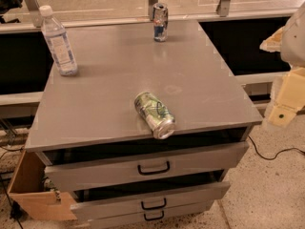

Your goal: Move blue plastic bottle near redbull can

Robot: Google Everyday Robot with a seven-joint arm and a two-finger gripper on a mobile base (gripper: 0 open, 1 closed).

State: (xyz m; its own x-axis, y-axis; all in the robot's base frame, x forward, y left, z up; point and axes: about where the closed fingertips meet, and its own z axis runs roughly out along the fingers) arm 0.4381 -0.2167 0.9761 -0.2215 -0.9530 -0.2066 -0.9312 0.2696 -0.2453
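- We see the bottle [58,41] upright at the far left corner of the cabinet top [109,80] — well apart from the redbull can [160,22], which stands at the far edge near the middle.
- A green can [155,114] lies on its side near the front edge.
- Our gripper [285,104] hangs off to the right, beside the cabinet, holding nothing; it is released.
- We judge that nothing is done yet — reaching, grasping, carrying and setting down all remain.
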